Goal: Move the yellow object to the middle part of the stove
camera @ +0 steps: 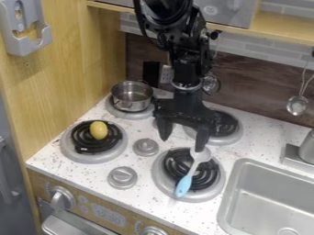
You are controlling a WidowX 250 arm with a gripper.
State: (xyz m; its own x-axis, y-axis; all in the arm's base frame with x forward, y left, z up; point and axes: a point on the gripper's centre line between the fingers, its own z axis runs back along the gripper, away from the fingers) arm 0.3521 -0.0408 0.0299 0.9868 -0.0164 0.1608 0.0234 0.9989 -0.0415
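Hanging above the stove (144, 172), the gripper (182, 144) has its jaws wide; digits (109, 215) mark the oven panel (120, 206).

Camera above, looking down at slant across stovetop (144, 172) toward back wall (257, 82), fairly near.

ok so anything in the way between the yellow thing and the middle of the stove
Nothing tall stands between the yellow object and the middle of the stove, only its burner's coil and rim. The middle itself holds round silver knobs, which might crowd the spot.
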